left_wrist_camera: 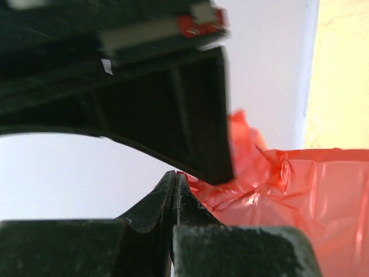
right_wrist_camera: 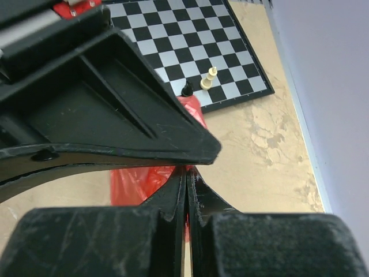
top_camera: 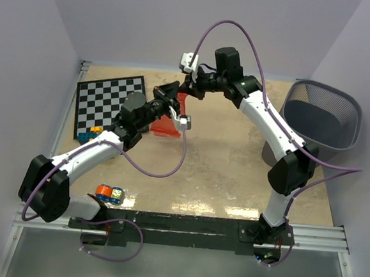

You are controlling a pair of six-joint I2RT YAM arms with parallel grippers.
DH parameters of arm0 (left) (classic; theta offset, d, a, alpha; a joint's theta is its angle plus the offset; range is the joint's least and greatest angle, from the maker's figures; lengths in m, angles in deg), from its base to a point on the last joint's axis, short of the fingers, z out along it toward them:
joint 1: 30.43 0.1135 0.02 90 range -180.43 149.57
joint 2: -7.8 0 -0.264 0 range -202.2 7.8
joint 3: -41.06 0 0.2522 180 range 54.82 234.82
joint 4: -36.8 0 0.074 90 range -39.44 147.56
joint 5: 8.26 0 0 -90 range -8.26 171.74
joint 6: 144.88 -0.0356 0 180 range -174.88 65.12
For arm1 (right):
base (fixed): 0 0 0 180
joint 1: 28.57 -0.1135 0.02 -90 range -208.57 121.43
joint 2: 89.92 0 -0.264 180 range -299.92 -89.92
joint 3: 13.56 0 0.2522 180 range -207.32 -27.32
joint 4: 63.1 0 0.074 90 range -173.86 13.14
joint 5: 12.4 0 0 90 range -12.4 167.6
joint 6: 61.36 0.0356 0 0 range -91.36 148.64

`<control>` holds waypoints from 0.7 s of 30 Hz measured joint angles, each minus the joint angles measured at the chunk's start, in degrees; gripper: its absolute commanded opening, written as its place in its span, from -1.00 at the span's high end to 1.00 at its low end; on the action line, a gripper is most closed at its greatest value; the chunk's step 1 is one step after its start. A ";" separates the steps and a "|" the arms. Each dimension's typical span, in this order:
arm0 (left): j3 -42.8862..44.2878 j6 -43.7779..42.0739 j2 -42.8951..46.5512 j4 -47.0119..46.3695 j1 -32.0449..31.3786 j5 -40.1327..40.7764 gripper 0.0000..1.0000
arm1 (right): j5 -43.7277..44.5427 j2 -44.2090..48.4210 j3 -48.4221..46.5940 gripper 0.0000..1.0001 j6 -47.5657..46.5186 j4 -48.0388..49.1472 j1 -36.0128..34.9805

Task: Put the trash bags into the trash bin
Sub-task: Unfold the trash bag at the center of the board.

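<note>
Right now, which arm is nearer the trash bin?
Right. The right arm runs close beside the trash bin; the left arm lies far from it, by the chessboard.

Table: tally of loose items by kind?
trash bag: 1
trash bin: 1
chessboard: 1
chess pieces: 2, black piece and cream piece
small colourful clusters: 2, too small to count the items in each
Total: 7

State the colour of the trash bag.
Red-orange and glossy. The trash bag shows best in the left wrist view, where it fills the lower right.
</note>
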 measured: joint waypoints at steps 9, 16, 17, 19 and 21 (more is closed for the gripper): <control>-2.60 0.26 2.43 1.60 -1.73 -0.61 1.00 | 4.68 0.85 4.59 1.00 1.49 5.14 0.44; -0.52 0.17 -0.87 -0.26 -0.66 0.15 1.00 | 1.46 2.36 4.81 1.00 2.08 4.98 0.42; -0.63 0.17 -1.01 -0.39 -0.42 0.39 1.00 | 0.72 2.89 4.61 1.00 2.43 4.85 0.42; -1.38 0.15 -0.87 -0.94 0.00 0.59 1.00 | -0.15 3.48 3.54 1.00 3.04 4.70 0.42; -2.47 -0.09 -0.33 -1.70 0.04 0.26 1.00 | 0.35 3.56 2.56 1.00 3.43 5.25 0.42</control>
